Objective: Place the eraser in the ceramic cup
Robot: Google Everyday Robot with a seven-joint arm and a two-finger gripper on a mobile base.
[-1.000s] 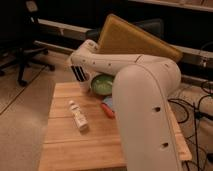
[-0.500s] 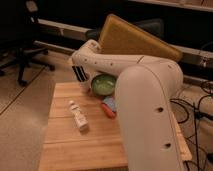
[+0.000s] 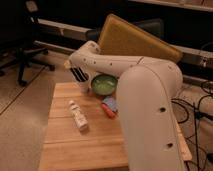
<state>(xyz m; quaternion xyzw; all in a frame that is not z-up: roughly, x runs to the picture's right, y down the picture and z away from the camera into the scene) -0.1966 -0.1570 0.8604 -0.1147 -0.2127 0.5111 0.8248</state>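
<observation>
My gripper (image 3: 78,71) hangs at the tip of the white arm (image 3: 115,65), over the back left part of the wooden table (image 3: 65,135). It is open, with black fingers that point down towards the table. The ceramic cup (image 3: 104,83), a glossy light-green bowl, stands just right of the gripper at the table's back edge. The gripper is beside the cup's left rim, not over its opening.
A white bottle-like object (image 3: 78,115) lies on the table's left half. Orange and blue flat pieces (image 3: 110,106) lie in front of the cup. The big white arm body (image 3: 150,120) hides the table's right side. An office chair (image 3: 25,45) stands at the far left, and a tan board (image 3: 137,42) leans behind.
The arm has shifted slightly. The open gripper stays left of the cup.
</observation>
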